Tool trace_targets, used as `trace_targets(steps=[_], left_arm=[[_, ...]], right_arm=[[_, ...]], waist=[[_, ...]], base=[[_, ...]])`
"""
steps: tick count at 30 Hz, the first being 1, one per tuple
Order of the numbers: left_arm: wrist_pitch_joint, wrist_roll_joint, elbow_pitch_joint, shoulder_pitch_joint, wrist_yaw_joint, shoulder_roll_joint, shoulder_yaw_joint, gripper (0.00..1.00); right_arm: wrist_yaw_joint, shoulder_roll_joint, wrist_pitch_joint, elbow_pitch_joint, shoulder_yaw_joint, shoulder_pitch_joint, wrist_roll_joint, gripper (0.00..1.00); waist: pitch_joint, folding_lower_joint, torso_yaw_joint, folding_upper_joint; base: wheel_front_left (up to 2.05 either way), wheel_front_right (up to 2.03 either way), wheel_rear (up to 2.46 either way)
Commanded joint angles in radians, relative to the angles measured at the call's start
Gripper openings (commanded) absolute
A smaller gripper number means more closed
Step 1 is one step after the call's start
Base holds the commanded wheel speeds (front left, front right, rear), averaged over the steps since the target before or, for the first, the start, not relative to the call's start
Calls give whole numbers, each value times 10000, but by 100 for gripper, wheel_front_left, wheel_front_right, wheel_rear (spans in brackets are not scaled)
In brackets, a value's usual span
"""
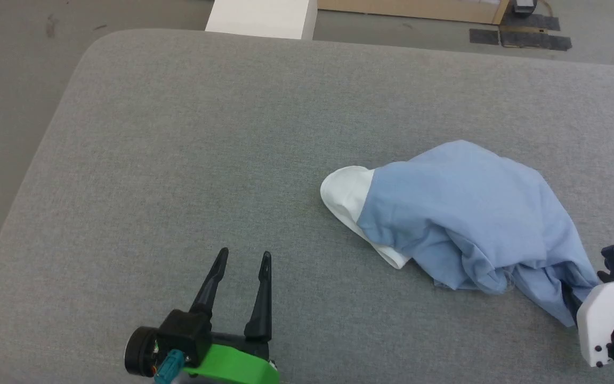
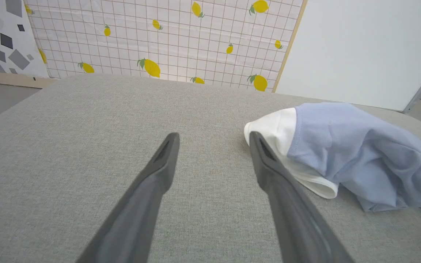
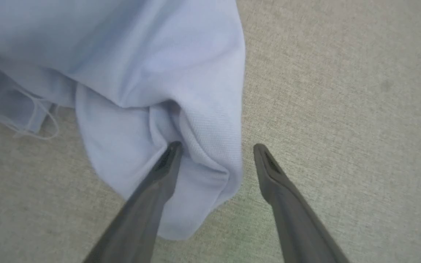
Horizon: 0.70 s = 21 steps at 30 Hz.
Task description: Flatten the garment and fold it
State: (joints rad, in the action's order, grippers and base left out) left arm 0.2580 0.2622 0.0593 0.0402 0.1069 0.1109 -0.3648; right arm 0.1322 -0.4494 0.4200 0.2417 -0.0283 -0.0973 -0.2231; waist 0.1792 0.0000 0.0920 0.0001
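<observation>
1. I am holding my left tool [image 1: 245,253] wide open over the bare grey surface [image 1: 179,160], with nothing between its two fingers.
2. The shirt [image 1: 472,208] is lying in a crumpled light blue heap on the right part of the surface, apart from my left tool and off to its right.
3. A white part [image 1: 347,194] of the shirt is sticking out from under the blue cloth at the heap's left end, the end nearest my left tool.
4. I am holding my right tool [image 3: 216,144] wide open at the heap's near right corner, and it is gripping nothing.
5. One of its fingers is resting against a fold of the blue cloth. The other is pointing over bare surface, and the shirt's edge is running between them.
6. In the head view, the blue cloth is reaching between my right tool's fingers.
</observation>
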Motion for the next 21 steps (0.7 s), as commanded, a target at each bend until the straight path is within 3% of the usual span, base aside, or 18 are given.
trace_targets(steps=[1,2,3,4,5,9,16,21], left_arm=[[37,-149,-43,-200,-72,-50,23,100],[37,-166,-65,-211,-86,-59,24,100],[37,-175,-81,-220,-96,-67,22,100],[37,-180,-104,-227,-106,-79,18,100],[37,-181,-123,-230,-107,-89,21,100],[37,-76,-239,-132,-134,-159,105,100],[37,96,-355,-6,-257,-296,178,100],[38,144,-372,82,-315,-383,234,100]], right_arm=[[-15,-6,-145,234,-161,-212,-130,100],[-15,35,-260,433,-165,-303,-186,91],[-15,76,-335,601,-177,-356,-226,47],[-15,137,-422,786,-185,-407,-319,14],[-15,192,-525,914,-115,-455,-383,0],[-15,194,-1020,1320,558,-773,-487,0],[-15,-1008,-1335,592,1366,-1832,400,0],[-15,-1498,-1126,-166,786,-3161,680,0]], waist=[[55,0,54,-1],[63,0,63,-1],[63,0,71,-1],[52,0,78,-1],[33,0,75,-1],[-386,0,-33,-1],[-940,0,79,-1],[-962,0,281,-1]], base=[[0,0,0],[0,0,0],[0,0,0],[0,0,0],[0,0,0],[0,0,0],[0,0,0],[0,0,0]])
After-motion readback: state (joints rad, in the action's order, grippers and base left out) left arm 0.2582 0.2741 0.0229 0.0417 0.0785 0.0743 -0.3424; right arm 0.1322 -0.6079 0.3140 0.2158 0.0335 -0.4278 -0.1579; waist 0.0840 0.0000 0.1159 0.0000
